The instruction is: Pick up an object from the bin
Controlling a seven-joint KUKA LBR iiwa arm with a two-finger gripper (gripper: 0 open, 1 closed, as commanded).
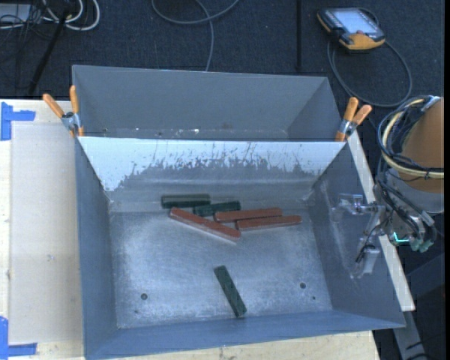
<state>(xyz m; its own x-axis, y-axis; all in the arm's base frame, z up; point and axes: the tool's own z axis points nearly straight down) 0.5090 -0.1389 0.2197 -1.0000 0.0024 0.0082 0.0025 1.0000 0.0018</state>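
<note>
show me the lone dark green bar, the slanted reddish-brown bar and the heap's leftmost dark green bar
lone dark green bar (230, 292), camera view, middle of its length
slanted reddish-brown bar (202, 224), camera view, middle of its top face
heap's leftmost dark green bar (185, 201), camera view, its middle

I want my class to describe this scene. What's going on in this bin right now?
A robot arm reaches in from the right, and its gripper is by the right-hand wall of the grey bin, apart from everything on the floor. Near the back lie a few reddish-brown bars and dark green bars, touching and overlapping. A lone dark green bar lies toward the front. Nothing has been picked up yet.
</note>
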